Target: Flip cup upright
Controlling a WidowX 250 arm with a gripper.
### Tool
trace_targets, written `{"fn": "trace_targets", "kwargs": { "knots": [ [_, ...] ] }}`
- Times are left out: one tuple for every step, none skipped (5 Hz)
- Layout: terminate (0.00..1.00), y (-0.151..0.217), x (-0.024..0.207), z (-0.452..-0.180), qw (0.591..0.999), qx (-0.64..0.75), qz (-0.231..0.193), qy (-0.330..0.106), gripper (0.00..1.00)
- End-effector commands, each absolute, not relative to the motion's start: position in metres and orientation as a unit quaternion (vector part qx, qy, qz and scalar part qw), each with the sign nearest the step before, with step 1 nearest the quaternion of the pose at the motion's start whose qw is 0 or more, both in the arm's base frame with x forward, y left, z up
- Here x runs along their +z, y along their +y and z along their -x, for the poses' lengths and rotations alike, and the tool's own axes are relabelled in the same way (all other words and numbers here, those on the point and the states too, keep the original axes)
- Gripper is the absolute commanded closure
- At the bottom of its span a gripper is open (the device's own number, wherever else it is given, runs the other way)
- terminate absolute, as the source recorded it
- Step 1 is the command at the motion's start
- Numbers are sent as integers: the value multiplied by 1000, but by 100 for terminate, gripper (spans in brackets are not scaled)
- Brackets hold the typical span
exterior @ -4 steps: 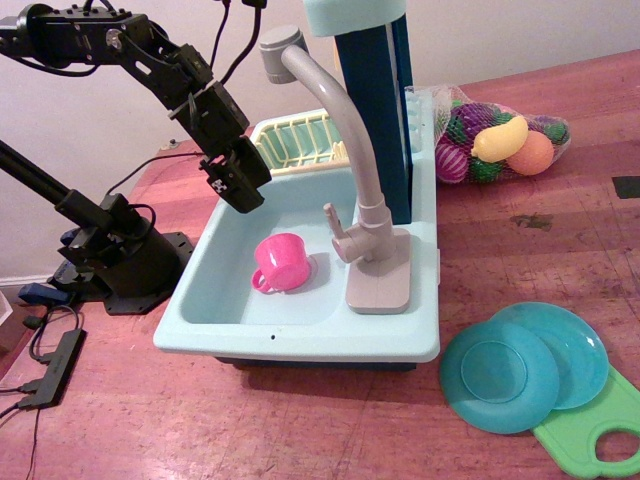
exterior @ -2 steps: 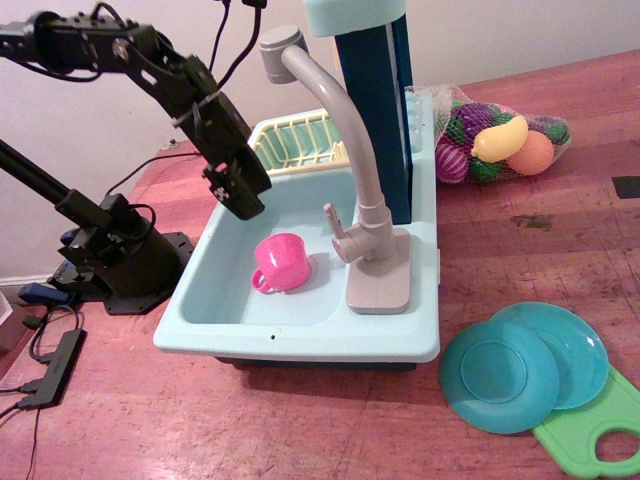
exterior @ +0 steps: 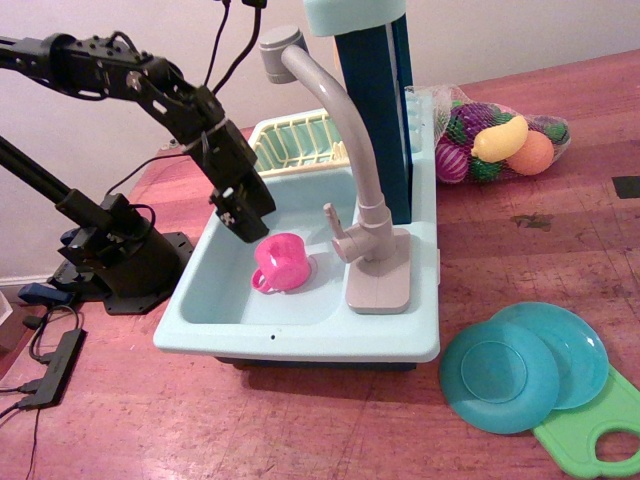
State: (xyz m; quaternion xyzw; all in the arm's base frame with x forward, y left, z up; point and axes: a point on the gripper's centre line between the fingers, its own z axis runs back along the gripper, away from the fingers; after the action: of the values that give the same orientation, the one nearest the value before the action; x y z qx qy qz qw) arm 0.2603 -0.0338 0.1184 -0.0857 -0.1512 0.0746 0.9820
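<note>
The small pink cup (exterior: 282,262) sits on the floor of the pale blue toy sink (exterior: 210,300), left of the grey faucet base, with its loop handle pointing front-left. I cannot tell which end of the cup is up. My black gripper (exterior: 250,228) points down into the basin, just above and left of the cup's top edge, close to it but apparently not touching. The view does not show how the jaws stand.
The grey faucet (exterior: 350,160) arches over the basin right of the cup. A cream dish rack (exterior: 295,140) sits at the sink's back. Two teal plates (exterior: 520,365), a green board (exterior: 590,430) and a netted bag of toy fruit (exterior: 500,140) lie on the right.
My gripper has moved down into the sink basin, ending next to the cup's top. The cup has not moved.
</note>
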Motion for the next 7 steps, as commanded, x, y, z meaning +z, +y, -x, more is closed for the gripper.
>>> {"fn": "trace_targets", "kwargs": {
  "knots": [
    [0,-58,107,-270,980,65,108,-157,0],
    [0,-70,103,-275,981,42,130,-141,0],
    [0,-70,102,-276,980,47,125,-147,0],
    [0,-69,95,-283,981,50,120,-146,100],
    [0,-71,92,-283,980,53,125,-145,100],
    [0,-74,93,-279,983,47,125,-129,100],
    [0,-79,96,-282,989,-24,118,-85,100]
  ]
}}
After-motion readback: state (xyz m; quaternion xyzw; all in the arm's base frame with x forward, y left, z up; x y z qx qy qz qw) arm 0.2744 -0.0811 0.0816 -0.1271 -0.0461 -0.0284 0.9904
